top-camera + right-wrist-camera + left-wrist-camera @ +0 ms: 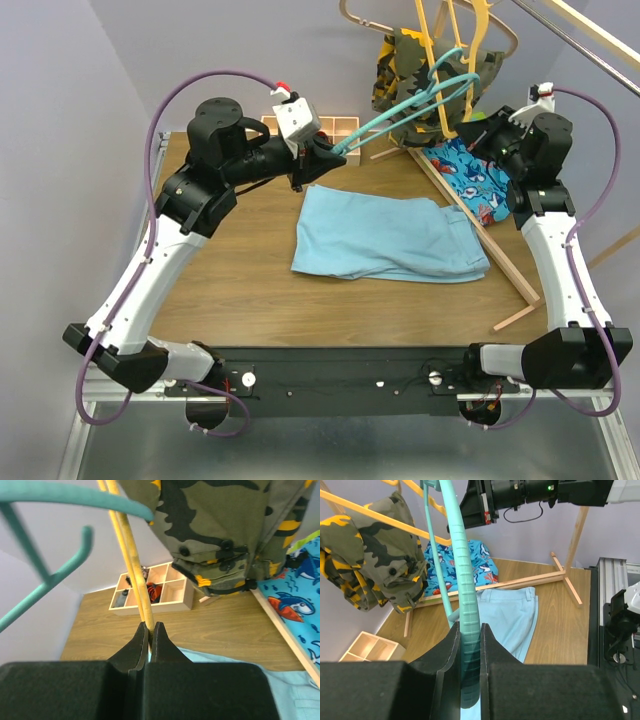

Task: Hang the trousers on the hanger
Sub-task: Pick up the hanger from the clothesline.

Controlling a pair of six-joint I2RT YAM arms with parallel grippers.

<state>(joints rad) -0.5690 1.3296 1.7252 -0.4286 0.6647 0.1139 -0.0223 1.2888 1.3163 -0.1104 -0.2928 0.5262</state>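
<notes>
Left wrist view shows us our left pincer (468, 630) clenched on the hanger (461, 555), held above the table (230, 290). Our right pincer (149, 626) is clenched shut. Trousers (385, 235) lie flat mid-table. Box (170, 601) at the far edge holds small items; bare wood lies left of trousers.

Robot lab: arms (150, 270) bolted to a wooden table (250, 300).
</notes>
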